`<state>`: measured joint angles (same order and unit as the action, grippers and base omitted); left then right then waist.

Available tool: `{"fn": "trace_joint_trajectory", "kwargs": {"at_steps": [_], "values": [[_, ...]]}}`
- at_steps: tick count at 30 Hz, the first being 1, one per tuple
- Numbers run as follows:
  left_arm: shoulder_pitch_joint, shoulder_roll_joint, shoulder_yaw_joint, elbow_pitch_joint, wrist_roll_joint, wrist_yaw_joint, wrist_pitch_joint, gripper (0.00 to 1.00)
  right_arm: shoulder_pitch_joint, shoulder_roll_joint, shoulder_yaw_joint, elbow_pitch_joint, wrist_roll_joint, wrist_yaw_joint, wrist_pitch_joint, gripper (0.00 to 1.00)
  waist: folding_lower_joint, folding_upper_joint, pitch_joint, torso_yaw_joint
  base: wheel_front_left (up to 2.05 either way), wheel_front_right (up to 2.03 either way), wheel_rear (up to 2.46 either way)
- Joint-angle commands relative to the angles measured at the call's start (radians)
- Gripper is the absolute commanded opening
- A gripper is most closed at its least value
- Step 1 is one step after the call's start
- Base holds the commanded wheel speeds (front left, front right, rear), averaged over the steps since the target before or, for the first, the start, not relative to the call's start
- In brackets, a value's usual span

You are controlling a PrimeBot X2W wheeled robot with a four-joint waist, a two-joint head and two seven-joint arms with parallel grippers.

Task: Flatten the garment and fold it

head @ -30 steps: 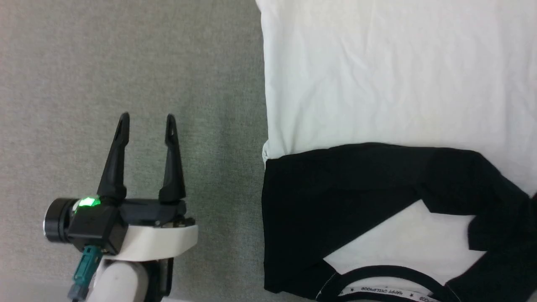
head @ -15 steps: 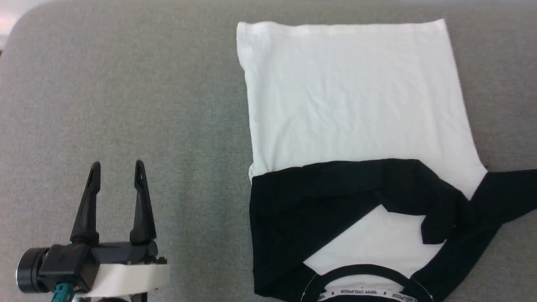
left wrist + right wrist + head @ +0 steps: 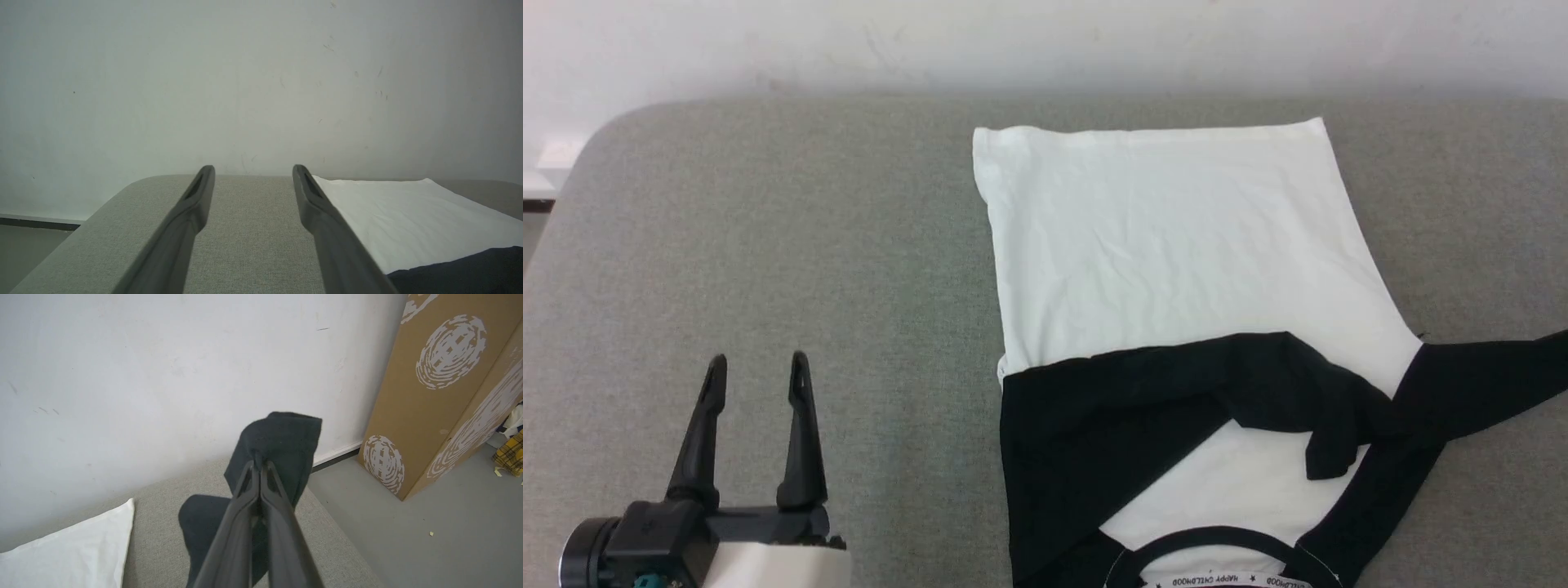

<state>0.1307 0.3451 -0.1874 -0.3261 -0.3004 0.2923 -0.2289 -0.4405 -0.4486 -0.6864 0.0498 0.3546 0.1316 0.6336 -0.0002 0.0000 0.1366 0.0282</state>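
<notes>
The garment (image 3: 1168, 245), a white T-shirt with black sleeves, lies flat on the grey table (image 3: 768, 245), hem toward the far wall and neck trim at the near edge. One black sleeve is folded across the chest. The other black sleeve (image 3: 1486, 380) stretches off to the right. In the right wrist view my right gripper (image 3: 259, 463) is shut on the end of that black sleeve (image 3: 282, 441), lifted above the table. My left gripper (image 3: 757, 366) stands open over bare table, well left of the shirt, with nothing between its fingers (image 3: 196, 196). The white body (image 3: 404, 216) shows beside it.
A pale wall (image 3: 1045, 41) runs behind the table's far edge. Right of the table, grey floor (image 3: 429, 539) holds a tall brown printed cardboard box (image 3: 441, 384) and some plaid cloth (image 3: 510, 453). The table's rounded left corner (image 3: 596, 139) is by the wall.
The head camera has tilted up, so the far edge, wall and most of the shirt now show. The right sleeve now stretches out to the right. The left gripper stays open.
</notes>
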Motion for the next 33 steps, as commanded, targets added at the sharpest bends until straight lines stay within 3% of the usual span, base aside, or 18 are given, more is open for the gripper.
{"fn": "trace_joint_trajectory", "kwargs": {"at_steps": [1,9,22,33], "values": [[0.012,0.005,0.006,-0.003,-0.004,0.004,0.003,1.0,0.012,0.006,0.005,-0.013,0.009,-0.001,0.002,0.0,0.0002,0.0,-0.027,0.001,0.0,0.0,0.0],[0.042,0.008,0.006,-0.009,-0.012,0.01,0.003,1.0,0.04,0.053,0.149,-0.146,0.051,-0.001,0.034,0.0,0.0002,0.0,-0.04,0.008,0.0,0.0,0.0],[0.037,0.001,-0.012,-0.011,-0.014,0.013,0.005,1.0,0.054,0.135,0.6,-0.378,0.124,-0.001,0.156,0.0,0.0002,0.0,-0.043,0.059,0.0,0.0,0.0],[0.021,-0.016,-0.027,-0.014,-0.015,0.015,-0.003,1.0,0.083,0.128,0.971,-0.383,0.189,-0.001,0.255,0.0,0.0002,0.0,-0.007,0.137,0.0,0.0,0.0]]}}
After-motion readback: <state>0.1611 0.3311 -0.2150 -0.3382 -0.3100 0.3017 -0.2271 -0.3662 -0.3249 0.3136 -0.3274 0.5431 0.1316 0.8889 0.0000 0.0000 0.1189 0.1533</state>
